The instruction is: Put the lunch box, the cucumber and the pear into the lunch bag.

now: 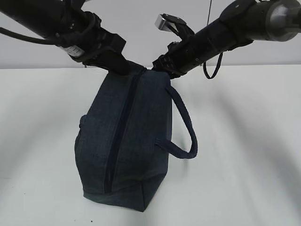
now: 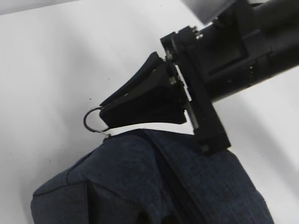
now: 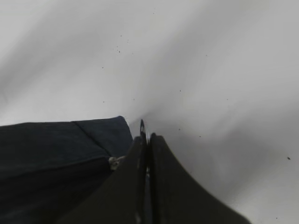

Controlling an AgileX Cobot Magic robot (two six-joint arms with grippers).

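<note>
The dark navy lunch bag (image 1: 141, 141) stands tilted on its near end on the white table, its far end raised. Its zipper (image 1: 120, 136) runs closed along the side facing me. My left gripper (image 1: 117, 66) grips the fabric at the bag's raised end; its jaws are hidden behind the bag's fabric (image 2: 187, 186) in the left wrist view. My right gripper (image 1: 157, 66) is shut on the silver ring zipper pull (image 2: 91, 119), also seen between its fingertips (image 3: 146, 137). The lunch box, cucumber and pear are out of view.
The padded loop handle (image 1: 186, 132) hangs off the bag's right side. The white table (image 1: 254, 155) spreads around the bag. Both arms meet above the bag's raised end.
</note>
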